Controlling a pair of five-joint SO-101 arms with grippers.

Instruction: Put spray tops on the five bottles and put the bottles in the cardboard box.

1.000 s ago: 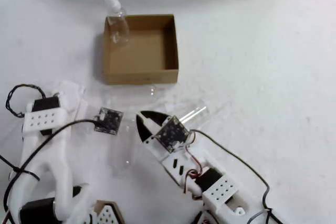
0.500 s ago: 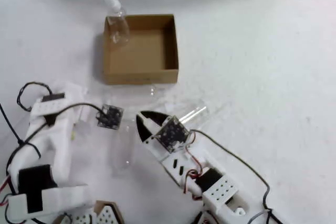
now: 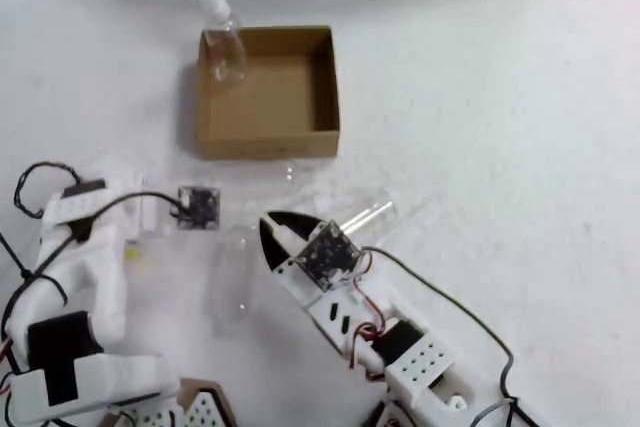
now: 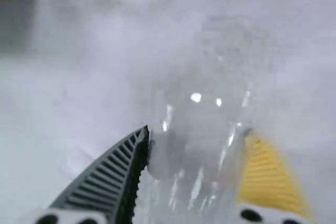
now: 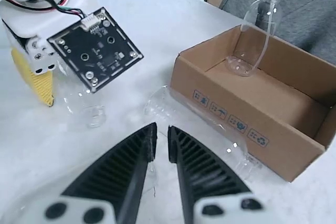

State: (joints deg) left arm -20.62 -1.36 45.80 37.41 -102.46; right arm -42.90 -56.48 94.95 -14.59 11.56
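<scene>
The cardboard box (image 3: 268,137) sits open on the white desk (image 3: 500,97), at about 11 o'clock from the desk's middle in the high view. A capped bottle (image 3: 222,42), clear with a white spray top, stands upright inside the box in its 10 o'clock corner (the sprayer head rises above the rim).

The left arm (image 3: 75,267) lies toward 8 o'clock on the desk. The left jaws are clenched on an uncapped bottle (image 4: 202,129). In the left wrist view the black finger (image 4: 113,179) and the yellow finger (image 4: 262,174) press against its two sides. The right wrist view shows this bottle's open neck (image 5: 93,116) poking out beneath the left arm's camera board (image 5: 94,51).

The right arm (image 3: 375,332) comes in from 5 o'clock. The right jaws are drawn together to a narrow slit, with nothing held between them. Just beyond their tips a lying bottle (image 5: 194,121), clear and without a top, rests on its side on the desk. It is close along the box's near wall, at the box's 6 o'clock side. In the high view a further bottle (image 3: 365,215) lies on its side at roughly 2 o'clock from the right jaws, apart from the box.
</scene>
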